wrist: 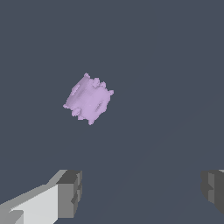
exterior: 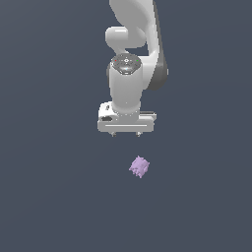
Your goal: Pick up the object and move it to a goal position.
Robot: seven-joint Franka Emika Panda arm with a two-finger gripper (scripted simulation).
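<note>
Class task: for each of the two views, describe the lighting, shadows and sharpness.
Exterior view: flat, even light, soft shading on the white arm, no cast shadow under the lilac object, its edges slightly soft. Wrist view: also shadowless and glare-free; the object looks a little blurred, and the open end effector has its fingers cropped at the frame edge.

A small lilac object (exterior: 140,167) (wrist: 89,99) is seen lying alone on the flat dark grey desk. It is lumpy and roughly cube-shaped, studded with short bumps, and is turned cornerwise. It is set apart from the jaws, untouched, outside the gap between them and nearer one finger.
</note>
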